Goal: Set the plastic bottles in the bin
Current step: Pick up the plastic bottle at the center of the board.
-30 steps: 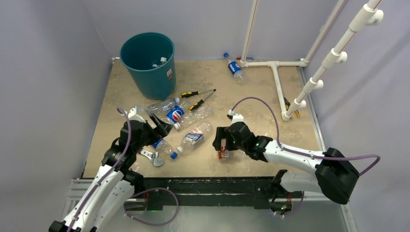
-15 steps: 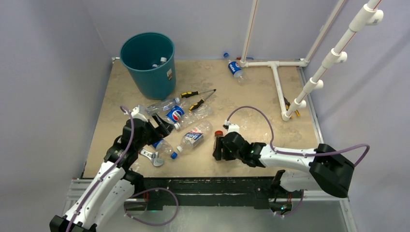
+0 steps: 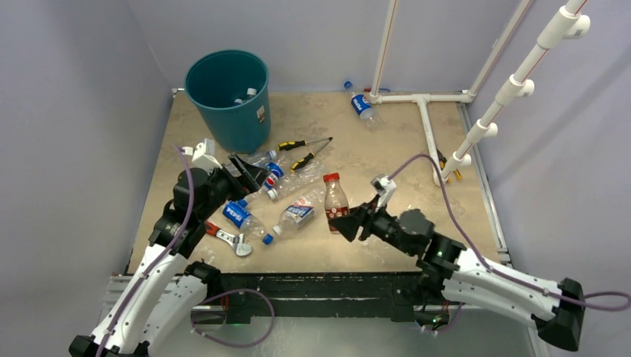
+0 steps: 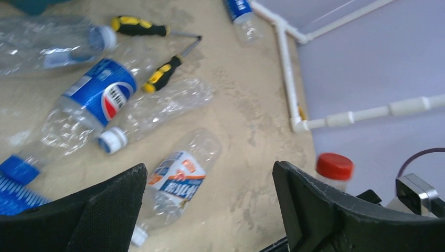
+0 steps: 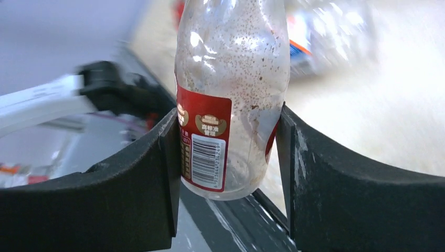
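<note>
From above, the right tool (image 3: 348, 222) holds a clear plastic bottle with a red label and red cap (image 3: 336, 202) near the front middle of the sandy bench (image 3: 387, 149). It is well apart from the round teal-green plastic bin (image 3: 239, 123) at the far left corner. The right wrist view alone shows the grip itself: both black fingers (image 5: 157, 173) press against the bottle's lower sides, level with the label and barcode. The clear wall above is speckled inside. The bottle's long axis stands upright, cap up and base down; the base is lifted off the bench. Only the top view looks into the bin, where white-capped bottles (image 3: 249, 93) lie. The left tool (image 3: 249, 172) hangs wide open with nothing between its jaws, above a cluster of lying bottles. Its wrist view shows a blue Pepsi-labelled bottle (image 4: 99, 100) on its side, a crushed clear bottle with a white cap (image 4: 168, 105) beside it, and a bottle with a white, red and blue label (image 4: 178, 176) nearer. Two yellow-and-black screwdrivers (image 4: 157, 73) lie beyond them, and the held bottle's red cap shows at the right. Another Pepsi bottle (image 3: 362, 105) lies by the white pipe frame (image 3: 428, 126) at the far edge.
</note>
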Motion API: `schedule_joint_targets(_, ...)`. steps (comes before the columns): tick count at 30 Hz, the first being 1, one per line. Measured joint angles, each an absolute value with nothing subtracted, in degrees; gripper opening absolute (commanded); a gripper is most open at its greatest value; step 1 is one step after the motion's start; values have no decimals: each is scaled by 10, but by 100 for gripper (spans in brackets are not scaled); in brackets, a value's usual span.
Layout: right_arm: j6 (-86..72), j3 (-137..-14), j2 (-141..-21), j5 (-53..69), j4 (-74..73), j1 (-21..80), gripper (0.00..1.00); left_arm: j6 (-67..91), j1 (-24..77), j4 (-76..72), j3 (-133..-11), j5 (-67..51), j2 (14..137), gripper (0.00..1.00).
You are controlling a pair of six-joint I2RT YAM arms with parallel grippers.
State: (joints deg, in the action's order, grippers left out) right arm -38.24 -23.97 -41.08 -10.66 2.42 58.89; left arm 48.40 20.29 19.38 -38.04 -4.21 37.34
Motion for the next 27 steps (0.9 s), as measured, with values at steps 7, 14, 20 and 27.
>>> schedule_joint_targets(7,-309,-199,-241,16,166,594,47,482,203,61,-418,-156,371,95)
schedule_joint_targets(14,-278,-197,-306,73,242,594,45,483,204,-100,-460,-341,421,95)
schedule_joint_targets(20,-262,-197,-377,87,312,594,43,471,276,-152,-463,-392,476,95)
schedule_joint_targets(27,-256,-197,-414,84,375,594,41,429,351,-126,-464,-382,502,94)
